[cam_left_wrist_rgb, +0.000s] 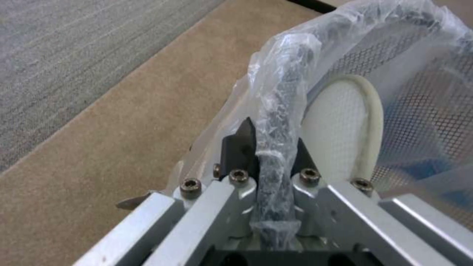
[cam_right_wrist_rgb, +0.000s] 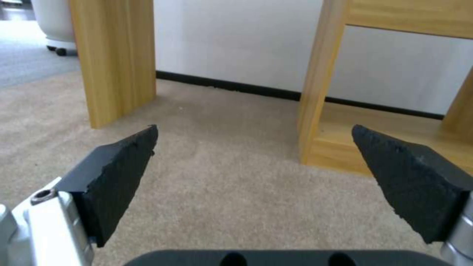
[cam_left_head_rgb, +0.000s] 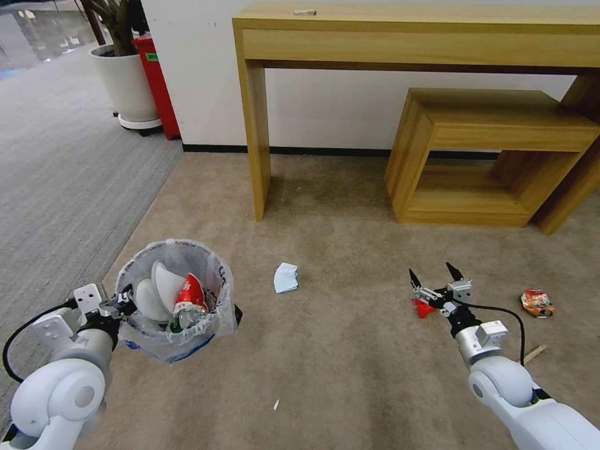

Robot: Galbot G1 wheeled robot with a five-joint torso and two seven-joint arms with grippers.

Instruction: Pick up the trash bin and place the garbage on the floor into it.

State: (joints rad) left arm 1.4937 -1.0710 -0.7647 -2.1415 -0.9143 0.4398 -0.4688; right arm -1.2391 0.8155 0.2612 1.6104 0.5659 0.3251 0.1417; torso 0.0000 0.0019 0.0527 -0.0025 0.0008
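The trash bin [cam_left_head_rgb: 178,300], lined with a crinkly whitish bag, hangs at the lower left with my left gripper [cam_left_head_rgb: 127,302] shut on its rim [cam_left_wrist_rgb: 283,122]. White slippers [cam_left_head_rgb: 159,290] and a red wrapper [cam_left_head_rgb: 190,294] lie inside it. My right gripper [cam_left_head_rgb: 431,275] stands open above the beige floor [cam_left_head_rgb: 350,350], over a small red wrapper [cam_left_head_rgb: 423,308]. In the right wrist view its black fingers [cam_right_wrist_rgb: 123,173] are spread wide with nothing between them. A pale blue mask [cam_left_head_rgb: 285,278], an orange packet [cam_left_head_rgb: 537,304] and a wooden stick [cam_left_head_rgb: 535,354] lie on the carpet.
A tall wooden table [cam_left_head_rgb: 412,37] and a lower wooden bench [cam_left_head_rgb: 494,156] stand against the white wall ahead. A white planter [cam_left_head_rgb: 128,87] and a red box [cam_left_head_rgb: 159,81] are at the back left beside grey ribbed carpet [cam_left_head_rgb: 56,187]. A tiny white scrap [cam_left_head_rgb: 275,405] lies near me.
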